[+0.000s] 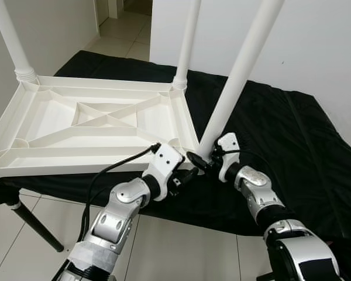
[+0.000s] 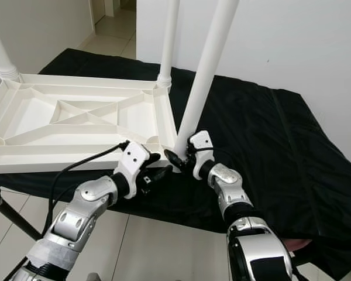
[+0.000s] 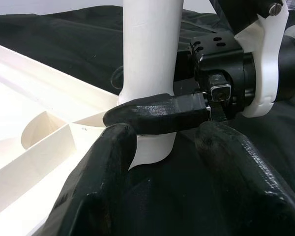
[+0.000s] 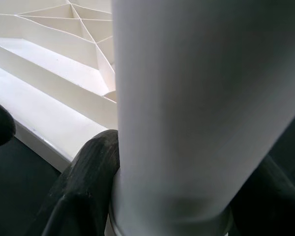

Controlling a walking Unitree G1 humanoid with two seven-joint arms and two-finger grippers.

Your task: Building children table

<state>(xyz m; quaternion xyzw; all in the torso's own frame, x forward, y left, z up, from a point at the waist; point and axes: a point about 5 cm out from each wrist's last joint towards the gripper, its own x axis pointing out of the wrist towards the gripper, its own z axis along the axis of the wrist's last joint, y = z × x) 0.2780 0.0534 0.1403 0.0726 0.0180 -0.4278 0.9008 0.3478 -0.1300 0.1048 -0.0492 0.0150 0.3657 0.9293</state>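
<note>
A white plastic tabletop (image 1: 47,117) lies upside down on a black-draped surface, ribs facing up. Two white legs stand in its far corners, one at the far left (image 1: 11,41) and one at the far right (image 1: 187,41). A third leg (image 1: 240,76) leans over the near right corner, its foot at the socket. My right gripper (image 1: 206,159) is shut on the base of this leg (image 4: 201,108), one finger (image 4: 88,182) pressed against it. My left gripper (image 1: 184,175) hangs open just in front of that corner, its fingers (image 3: 103,187) spread below the leg's base (image 3: 150,59).
Black cloth (image 1: 281,129) covers the surface to the right of the tabletop and up to a white wall (image 1: 316,47). A black table leg (image 1: 35,225) stands on the tiled floor (image 1: 164,246) below the near edge. A doorway opens at the far back.
</note>
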